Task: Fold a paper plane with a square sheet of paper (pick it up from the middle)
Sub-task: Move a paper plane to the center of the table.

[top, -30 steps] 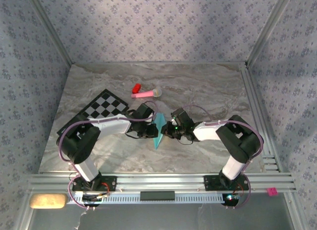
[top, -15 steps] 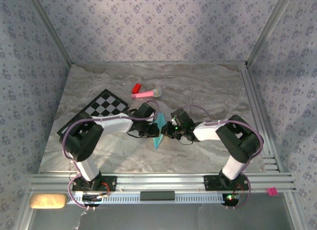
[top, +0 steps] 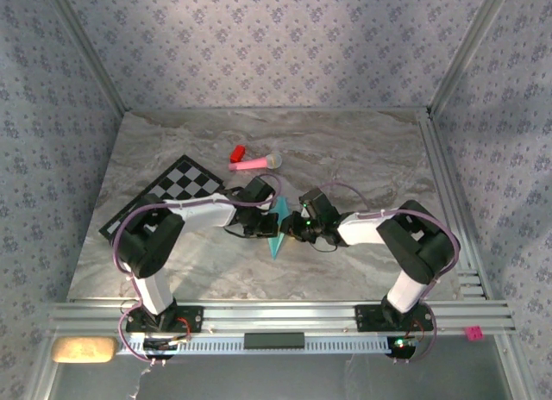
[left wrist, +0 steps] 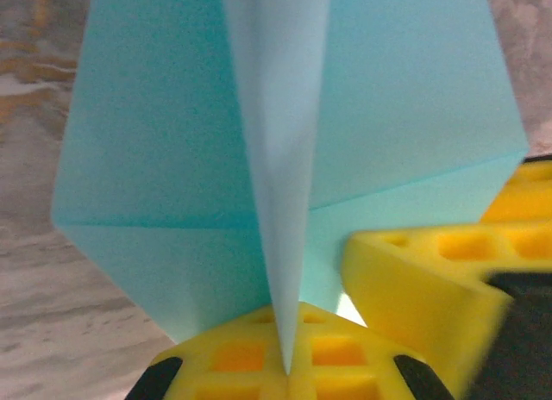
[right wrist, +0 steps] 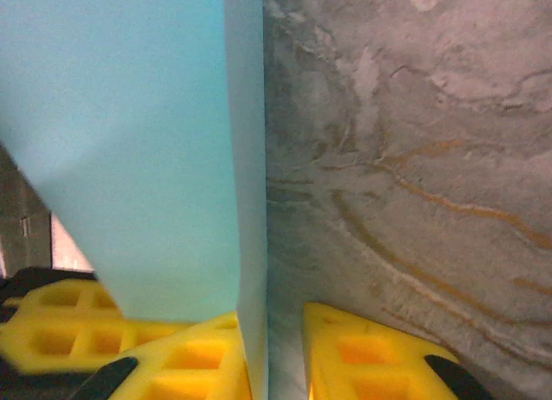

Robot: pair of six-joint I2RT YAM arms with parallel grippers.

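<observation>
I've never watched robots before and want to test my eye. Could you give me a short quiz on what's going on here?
1. True or false: the left gripper is shut on the centre crease of the paper plane.
2. What lies flat on the table beside the left arm? A) checkered mat B) dinner plate C) open book
3. In the right wrist view, do the fingers of the right gripper meet or stand apart?
Key: 1 true; 2 A; 3 apart, with the table showing between them.
</observation>
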